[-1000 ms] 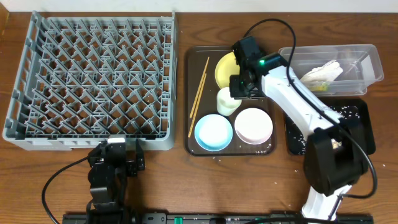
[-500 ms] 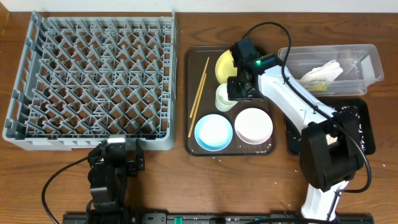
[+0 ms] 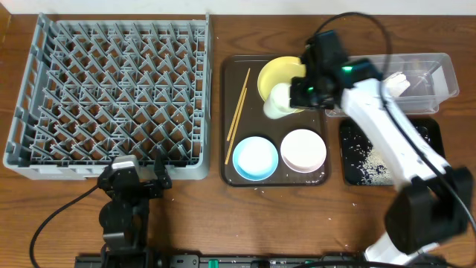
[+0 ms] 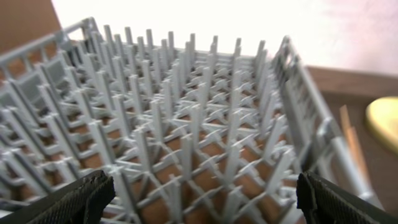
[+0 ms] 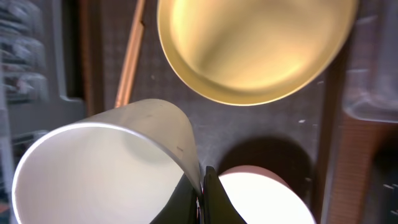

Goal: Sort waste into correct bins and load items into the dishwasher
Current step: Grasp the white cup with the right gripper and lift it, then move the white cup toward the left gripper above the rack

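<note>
At the table's near edge, the left gripper (image 3: 136,177) was held with its fingers spread wide and empty, at 6 o'clock of the grey dish rack (image 3: 111,89). Farther on, the light blue bowl (image 3: 255,158) and white bowl (image 3: 303,150) were set side by side on the brown tray (image 3: 227,175). Beyond them, the small white cup (image 3: 279,100) was pinched by its rim in the closed right gripper (image 3: 297,93) and tilted, at 6 o'clock of the yellow plate (image 3: 277,73). Chopsticks (image 3: 238,115) were laid at the cup's 9 o'clock.
</note>
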Robot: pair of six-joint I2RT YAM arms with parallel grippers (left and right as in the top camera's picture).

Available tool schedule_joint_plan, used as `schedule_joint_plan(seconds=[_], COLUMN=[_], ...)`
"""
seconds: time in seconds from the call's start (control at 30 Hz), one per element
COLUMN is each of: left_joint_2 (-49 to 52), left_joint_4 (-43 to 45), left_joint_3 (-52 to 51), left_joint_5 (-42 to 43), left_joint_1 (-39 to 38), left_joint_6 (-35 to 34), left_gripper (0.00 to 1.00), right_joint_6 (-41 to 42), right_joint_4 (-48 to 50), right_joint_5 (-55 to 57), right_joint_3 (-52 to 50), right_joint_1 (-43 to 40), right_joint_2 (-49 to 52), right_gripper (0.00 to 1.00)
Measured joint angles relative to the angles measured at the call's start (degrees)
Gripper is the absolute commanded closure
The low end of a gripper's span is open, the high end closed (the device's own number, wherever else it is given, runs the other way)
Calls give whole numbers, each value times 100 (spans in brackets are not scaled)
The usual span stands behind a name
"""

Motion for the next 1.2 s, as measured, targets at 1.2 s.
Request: schedule_joint_plan(seconds=[1.2], left_joint_2=[5974], left_joint_4=[2396], left_joint_3=[2813], left_joint_5=[6594], left_joint_1=[0], left_joint_6=[-6651], left_gripper=[3], right_joint_6=[-592], right_joint_4=[1731], right_joint_5=[-3373], right_joint_3=[-321], right_joint_1=[-815], right_joint_2=[-278], right_gripper=[99])
